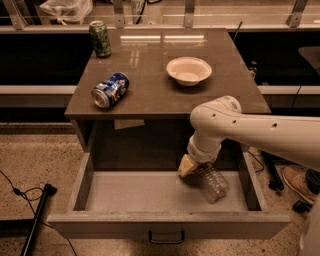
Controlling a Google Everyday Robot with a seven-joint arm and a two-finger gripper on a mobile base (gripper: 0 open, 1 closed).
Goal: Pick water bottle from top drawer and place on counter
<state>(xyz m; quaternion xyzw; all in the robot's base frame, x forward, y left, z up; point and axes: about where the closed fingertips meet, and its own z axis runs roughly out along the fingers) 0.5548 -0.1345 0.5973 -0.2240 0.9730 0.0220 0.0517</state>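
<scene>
Water bottle meets the gripper at its cap end, lower right of centre; whether it is clamped cannot be told. It lies tilted in the top drawer. Best to secure the neck, lift straight up, then cross to the counter above.

The cap end of the water bottle is hidden behind the gripper, which is set low in the right half of the top drawer. The arm is cut off by the right edge, and a plastic bag by the top edge.
</scene>
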